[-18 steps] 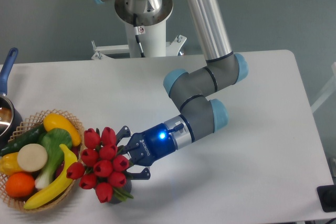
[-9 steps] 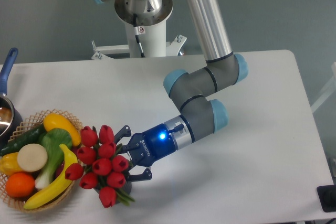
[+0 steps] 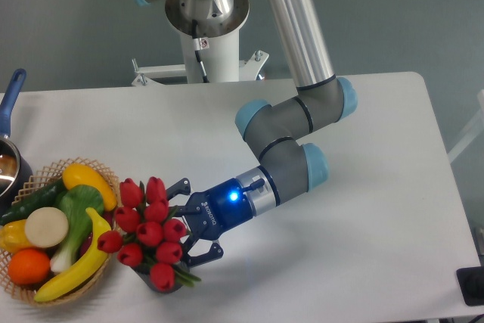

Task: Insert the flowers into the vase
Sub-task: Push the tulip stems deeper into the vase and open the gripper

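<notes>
On the near left of the white table (image 3: 363, 149), the claw (image 3: 184, 221) is clenched around the flowers (image 3: 147, 228), whose red buds sit over the dark vase (image 3: 160, 284) just right of the wicker basket (image 3: 15, 281) of fruit and vegetables.

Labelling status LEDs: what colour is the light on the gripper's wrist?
Blue, glowing on the gripper body; clearest in the fixed camera view.

Vase (image 3: 160, 284) mostly hidden under flowers (image 3: 147, 232); pincer (image 3: 184, 225) fingertips behind the buds.
</notes>
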You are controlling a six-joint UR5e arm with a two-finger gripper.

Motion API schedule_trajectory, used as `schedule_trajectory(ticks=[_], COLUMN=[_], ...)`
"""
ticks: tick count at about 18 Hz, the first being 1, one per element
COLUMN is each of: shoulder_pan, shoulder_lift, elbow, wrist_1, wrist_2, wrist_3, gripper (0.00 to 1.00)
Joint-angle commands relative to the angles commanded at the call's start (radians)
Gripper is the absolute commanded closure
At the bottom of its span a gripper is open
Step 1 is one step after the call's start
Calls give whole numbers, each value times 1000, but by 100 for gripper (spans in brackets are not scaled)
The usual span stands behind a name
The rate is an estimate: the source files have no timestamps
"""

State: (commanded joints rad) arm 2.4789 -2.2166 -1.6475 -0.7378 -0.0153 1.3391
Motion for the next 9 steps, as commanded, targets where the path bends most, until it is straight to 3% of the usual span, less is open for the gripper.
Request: schedule_trajectory(ticks=[1,9], shoulder_pan=[0,5], shoulder_lift=[2,21], elbow=[-5,-14], wrist_1=[0,0], wrist_2=[6,87], wrist_3=[6,9], gripper=[0,0])
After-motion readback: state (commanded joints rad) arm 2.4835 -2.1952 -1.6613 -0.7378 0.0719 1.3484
